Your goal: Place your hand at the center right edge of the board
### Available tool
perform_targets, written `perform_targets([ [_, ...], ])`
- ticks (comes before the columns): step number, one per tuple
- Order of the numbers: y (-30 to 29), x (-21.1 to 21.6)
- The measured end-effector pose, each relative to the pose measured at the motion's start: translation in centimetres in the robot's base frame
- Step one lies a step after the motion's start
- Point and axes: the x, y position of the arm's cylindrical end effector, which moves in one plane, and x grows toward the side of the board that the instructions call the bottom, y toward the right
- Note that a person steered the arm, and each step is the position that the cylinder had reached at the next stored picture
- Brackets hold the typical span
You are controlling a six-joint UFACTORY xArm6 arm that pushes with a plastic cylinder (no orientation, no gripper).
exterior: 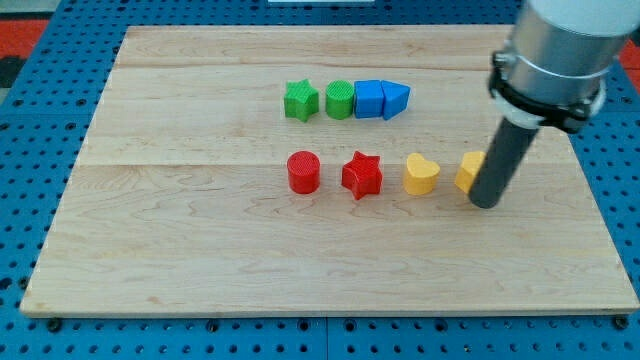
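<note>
Wooden board (200, 270), right edge midpoint toward the view's right of my tip (485, 203), no block between; bare rod, no pincer, nothing held, tip touching or just beside partly hidden yellow block (468, 171); short rightward slide judged enough.

- The board (200, 270) is a pale wooden rectangle with visible grain, lying flat on a blue pegboard surface and filling most of the view.
- My tip (484, 203) is the lower end of a straight dark rod hanging from a grey cylindrical arm at the view's upper right.
- I see my tip resting on the board's right half, about midway between the view's top and bottom edges of the board.
- My tip stands short of the board's right edge, with bare wood between the two.
</note>
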Motion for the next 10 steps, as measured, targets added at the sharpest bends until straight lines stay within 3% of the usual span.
perform_targets([
  [1, 0.5, 2.4],
  [3, 9.1, 1.2],
  [5, 10.1, 1.2],
  [10, 10.1, -13.6],
])
